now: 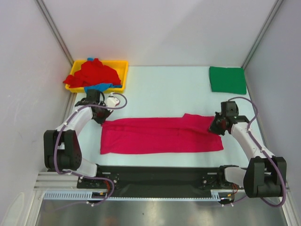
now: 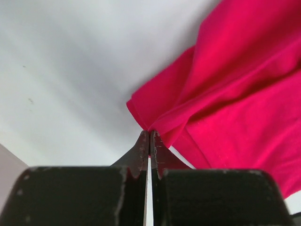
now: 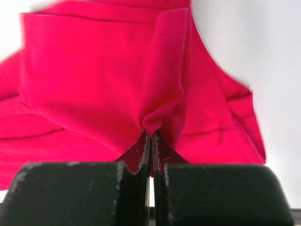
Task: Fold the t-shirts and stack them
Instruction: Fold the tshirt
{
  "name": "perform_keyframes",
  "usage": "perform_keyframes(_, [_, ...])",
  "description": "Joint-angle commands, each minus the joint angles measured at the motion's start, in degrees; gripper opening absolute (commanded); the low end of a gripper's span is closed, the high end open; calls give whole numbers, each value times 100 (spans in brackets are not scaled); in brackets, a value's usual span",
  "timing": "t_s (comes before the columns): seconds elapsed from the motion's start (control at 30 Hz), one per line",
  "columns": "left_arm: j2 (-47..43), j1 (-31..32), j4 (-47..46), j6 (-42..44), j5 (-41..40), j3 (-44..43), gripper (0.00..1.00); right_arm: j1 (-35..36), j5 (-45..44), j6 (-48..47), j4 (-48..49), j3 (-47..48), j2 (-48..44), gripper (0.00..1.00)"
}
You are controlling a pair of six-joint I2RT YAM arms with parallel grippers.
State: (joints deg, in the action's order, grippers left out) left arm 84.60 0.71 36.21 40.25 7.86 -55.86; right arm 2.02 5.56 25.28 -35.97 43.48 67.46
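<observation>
The pink t-shirt (image 1: 160,135) lies across the middle of the bench (image 1: 160,94) as a long band running left to right, with a flap turned up at its far-right end. The left jaws are closed on its far-left corner, which the left wrist view shows nipped right at the tips. The right jaws are closed on a bunched fold at the far-right end. The cloth looks thin, light and limp: it creases around each pinch and would sag wherever it is not held, so it should keep no shape of its own. Hems and corners seem the best places to hold it, since doubled layers give the tips more to bite on. The 2 holds would need to travel together to keep the band taut — a grip this shallow could slip. A green t-shirt (image 1: 227,79) lies folded at the far right, while a red t-shirt (image 1: 94,74) and a blue t-shirt (image 1: 101,86) are heaped in the yellow tray (image 1: 123,70).
</observation>
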Motion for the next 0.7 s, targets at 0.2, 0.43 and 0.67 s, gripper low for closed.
perform_keyframes(0.2, [13, -201, -43, 739, -258, 128, 1, 115, -336, 1023, -227, -551, -312, 0])
perform_keyframes(0.43, [-57, -273, 36, 800, -214, -197, 1, -509, -83, 664, -131, -437, -357, 0])
perform_keyframes(0.67, [-31, -273, -131, 686, -13, 163, 2, -527, 129, 715, 397, -640, 21, 0])
